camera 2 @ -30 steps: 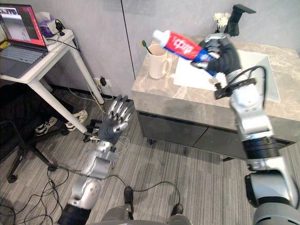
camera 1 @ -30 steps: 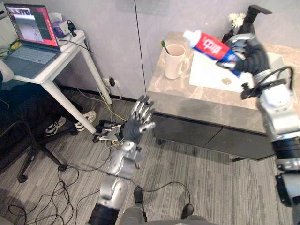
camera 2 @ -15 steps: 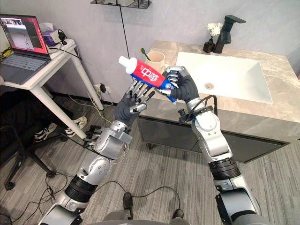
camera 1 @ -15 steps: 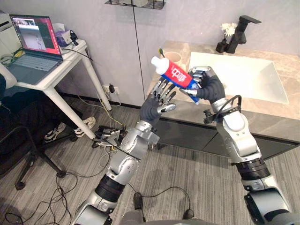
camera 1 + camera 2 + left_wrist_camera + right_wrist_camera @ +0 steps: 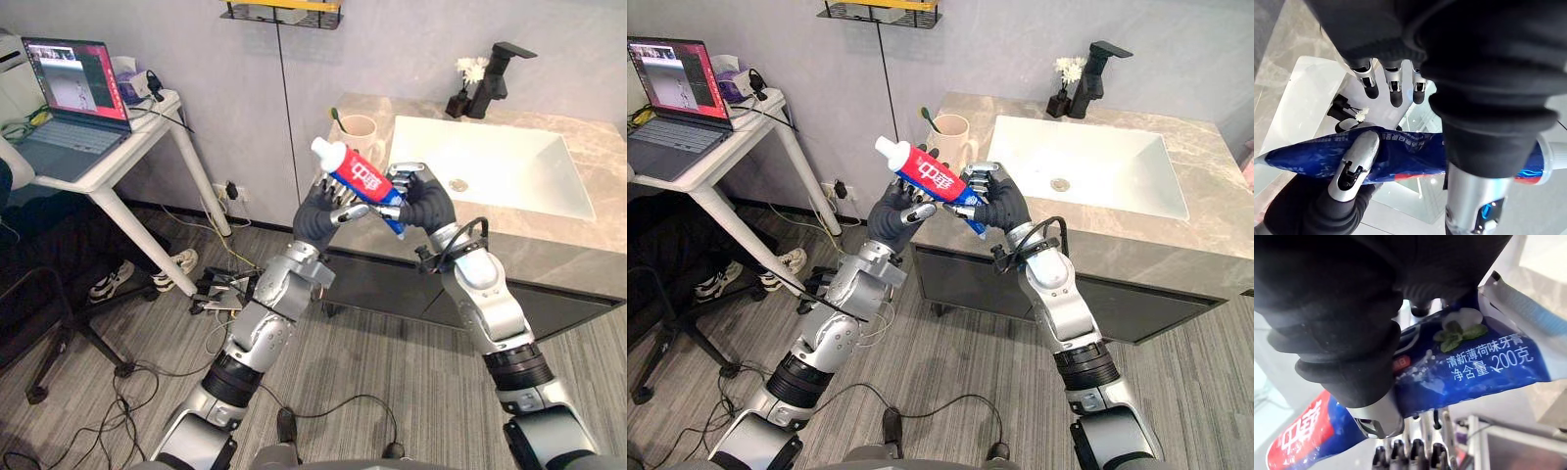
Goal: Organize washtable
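Clamps blue tail of toothpaste tube (image 5: 361, 180) in curled right hand (image 5: 428, 208). Holds left hand (image 5: 315, 219) just beside it, fingers straight behind tube's red part and partly hidden; cannot tell contact.

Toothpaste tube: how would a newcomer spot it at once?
Find the grey stone washstand with its white sink. Before its left corner, the right hand grips a red-and-blue toothpaste tube with a white cap. Unlike the cream mug behind, it hangs in mid-air.
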Available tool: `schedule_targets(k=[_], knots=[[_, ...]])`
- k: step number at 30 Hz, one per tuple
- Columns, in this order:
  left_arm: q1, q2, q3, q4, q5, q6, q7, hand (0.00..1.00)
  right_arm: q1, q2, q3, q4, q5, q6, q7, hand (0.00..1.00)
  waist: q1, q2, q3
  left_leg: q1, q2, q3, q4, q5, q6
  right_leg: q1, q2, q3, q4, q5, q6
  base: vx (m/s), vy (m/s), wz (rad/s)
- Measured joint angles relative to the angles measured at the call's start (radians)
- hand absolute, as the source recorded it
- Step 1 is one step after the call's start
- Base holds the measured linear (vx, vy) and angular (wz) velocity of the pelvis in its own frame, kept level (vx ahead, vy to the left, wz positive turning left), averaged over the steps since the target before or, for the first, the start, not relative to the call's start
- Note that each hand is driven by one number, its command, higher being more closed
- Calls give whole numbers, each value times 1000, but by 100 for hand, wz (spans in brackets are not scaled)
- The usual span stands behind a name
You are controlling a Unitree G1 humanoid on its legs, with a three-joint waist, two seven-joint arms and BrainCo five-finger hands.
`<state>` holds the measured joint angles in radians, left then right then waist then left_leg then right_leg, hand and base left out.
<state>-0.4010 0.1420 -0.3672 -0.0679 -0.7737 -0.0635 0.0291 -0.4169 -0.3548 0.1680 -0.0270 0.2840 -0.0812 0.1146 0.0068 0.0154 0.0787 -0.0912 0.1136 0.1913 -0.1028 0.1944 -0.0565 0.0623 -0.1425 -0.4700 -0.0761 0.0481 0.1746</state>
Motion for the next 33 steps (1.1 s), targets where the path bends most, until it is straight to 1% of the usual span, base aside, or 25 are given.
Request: schedule_targets(k=[3, 6, 16, 22, 23, 27, 31, 33], knots=[[-10, -1, 26, 0, 0, -1, 15, 0, 30, 5, 0, 0, 0, 4, 0, 100, 1, -7, -4, 0, 1, 1, 0, 0, 0, -1, 0, 2, 0, 0, 0, 0, 0, 0], [-21, -1, 29, 0, 0, -6, 18, 0, 37, 14, 0, 0, 0, 14, 2, 100, 0, -8, -5, 1, 0, 3, 0, 0, 0, -1, 0, 4, 0, 0, -1, 0, 0, 0], [-21, -24, 16, 3, 1, -6, 17, 0, 37, 51, 1, 0, -1, 14, 17, 100, 3, -13, -8, -1, 4, 14, 0, 0, 0, -10, 1, 14, 0, 2, -3, 3, -1, -2], [-21, -43, -5, 48, 1, -5, 16, 0, 37, 72, 6, 0, 0, 15, 15, 100, 5, -15, -9, -1, 6, 32, 0, -1, 0, -16, 3, 32, -16, 13, -4, 10, -3, -9], [-22, -43, -13, 49, 1, -5, 17, 100, 37, 75, 8, 0, 0, 15, 15, 100, 4, -15, -9, -2, 6, 34, 0, -1, 0, -17, 3, 34, -18, 15, -3, 6, -1, -6], [-22, -65, -21, 62, 2, -2, 23, 100, 37, 75, 8, 0, 1, 15, 16, 100, 2, -17, -10, -3, 6, 35, 0, -1, 0, -19, 3, 35, -18, 15, -3, 0, 0, 0], [-32, -65, -13, 90, 2, -2, 41, 100, 37, 76, 26, 0, 1, 15, 18, 100, 2, -18, -9, -5, 7, 38, 0, -1, 0, -23, 4, 37, -18, 15, -3, 0, 0, 0], [-32, -65, -8, 93, 2, -4, 47, 100, 47, 85, 33, 0, -1, 15, 18, 100, 2, -24, -10, -6, 7, 41, 0, -1, 0, -25, 3, 37, -18, 15, -3, 0, 0, 0]])
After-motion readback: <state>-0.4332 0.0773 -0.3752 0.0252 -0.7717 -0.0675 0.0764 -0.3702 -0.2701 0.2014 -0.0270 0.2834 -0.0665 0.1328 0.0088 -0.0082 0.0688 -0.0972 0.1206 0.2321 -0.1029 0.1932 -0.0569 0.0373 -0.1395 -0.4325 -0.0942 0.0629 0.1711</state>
